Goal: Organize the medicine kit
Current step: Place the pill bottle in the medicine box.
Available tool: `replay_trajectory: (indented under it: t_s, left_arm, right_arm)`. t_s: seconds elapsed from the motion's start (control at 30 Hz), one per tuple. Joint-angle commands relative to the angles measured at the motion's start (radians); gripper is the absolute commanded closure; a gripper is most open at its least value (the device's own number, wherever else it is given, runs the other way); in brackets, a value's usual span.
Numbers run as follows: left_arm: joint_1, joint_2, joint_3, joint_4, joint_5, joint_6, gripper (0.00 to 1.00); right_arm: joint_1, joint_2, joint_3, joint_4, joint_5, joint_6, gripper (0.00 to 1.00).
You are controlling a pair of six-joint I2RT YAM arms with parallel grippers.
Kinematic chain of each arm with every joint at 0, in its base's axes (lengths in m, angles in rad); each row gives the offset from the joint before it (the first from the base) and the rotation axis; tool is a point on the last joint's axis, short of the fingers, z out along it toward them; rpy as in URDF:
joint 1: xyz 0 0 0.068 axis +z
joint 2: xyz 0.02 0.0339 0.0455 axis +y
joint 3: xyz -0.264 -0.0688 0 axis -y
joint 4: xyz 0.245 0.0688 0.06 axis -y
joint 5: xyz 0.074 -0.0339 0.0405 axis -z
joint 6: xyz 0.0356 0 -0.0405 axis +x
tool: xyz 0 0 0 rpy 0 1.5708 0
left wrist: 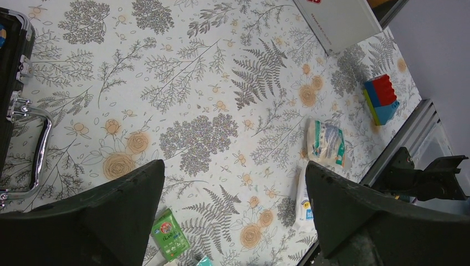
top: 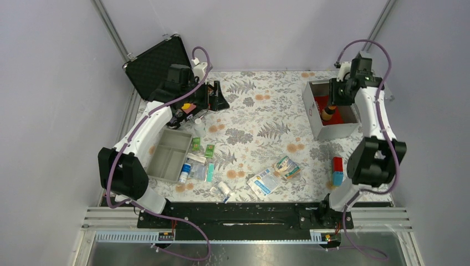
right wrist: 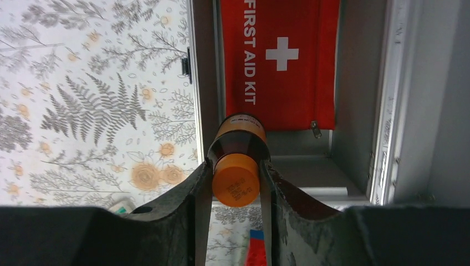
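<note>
Bottle (right wrist: 239,136), brown with an orange cap, sits clamped between the two fingers of the right gripper (right wrist: 235,169), its cap toward the wrist camera and its body pointing into the medicine kit (top: 310,108). The kit is the silver-grey metal box on the far right part of the table (top: 260,111), open at the top, with the right arm bent over it. Inside lies a red first-aid pouch (right wrist: 277,61) (a white cross and the words FIRST AID KIT are readable on its face). The bottle hangs over the pouch's near left corner, by the lettering. Whether its base touches the pouch I cannot tell.

The left gripper (left wrist: 235,221) is across the table, near the black foam-lined case (top: 158,66) at the far left corner. Its jaws stand wide apart with nothing between them, only the flowered table surface below. The case's metal handle (left wrist: 33,149) shows at the left edge of that wrist view.

Loose supplies lie on the near half of the table, well apart from the kit. A grey divided tray (top: 161,160) lies by the left arm, with a green packet (top: 209,151) just right of it. A flat wipes packet (top: 265,182) and a teal-striped gauze pack (top: 288,166) lie just beside each other near the middle. A stack of red and blue toy blocks (top: 337,170) stands close to the right arm.
</note>
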Motion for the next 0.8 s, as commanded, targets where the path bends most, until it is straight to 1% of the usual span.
replay_trajectory:
  t_s: [0.0, 0.1, 0.23, 0.37, 0.43, 0.5, 0.57, 0.6, 0.67, 0.7, 0.77]
  left_arm:
    - [0.002, -0.037, 0.012, 0.019, 0.008, 0.029, 0.03]
    - [0.002, -0.04, 0.012, 0.013, 0.003, 0.039, 0.03]
    - [0.002, -0.039, 0.013, 0.01, -0.005, 0.045, 0.03]
    - [0.002, -0.043, 0.015, 0.001, -0.011, 0.057, 0.03]
    - [0.003, -0.044, 0.013, -0.002, -0.012, 0.057, 0.03]
    - [0.003, -0.043, 0.01, -0.003, -0.01, 0.057, 0.03]
    - [0.002, -0.04, 0.009, -0.002, -0.007, 0.055, 0.03]
    - [0.003, -0.039, 0.011, -0.003, -0.005, 0.056, 0.03]
    - [0.003, -0.038, 0.009, -0.001, 0.006, 0.067, 0.03]
    - [0.003, -0.041, 0.008, 0.004, 0.008, 0.079, 0.03]
    - [0.003, -0.046, 0.006, 0.009, -0.044, 0.085, 0.01]
  right_arm:
    - [-0.001, 0.11, 0.155, -0.082, -0.029, -0.112, 1.0]
    - [-0.002, 0.216, 0.238, -0.165, -0.042, -0.11, 1.0]
    - [-0.013, 0.323, 0.301, -0.291, -0.059, -0.091, 1.0]
    - [-0.047, 0.344, 0.237, -0.28, -0.056, -0.078, 1.0]
    - [-0.07, 0.358, 0.217, -0.291, -0.081, -0.071, 1.0]
    - [-0.086, 0.367, 0.196, -0.305, -0.09, -0.087, 1.0]
    - [-0.097, 0.371, 0.181, -0.318, -0.069, -0.11, 1.0]
    - [-0.101, 0.368, 0.174, -0.316, -0.042, -0.116, 0.96]
    - [-0.102, 0.35, 0.158, -0.292, 0.066, -0.125, 0.69]
    - [-0.102, 0.332, 0.144, -0.262, 0.121, -0.123, 0.6]
    - [-0.101, 0.297, 0.133, -0.226, 0.192, -0.131, 0.54]
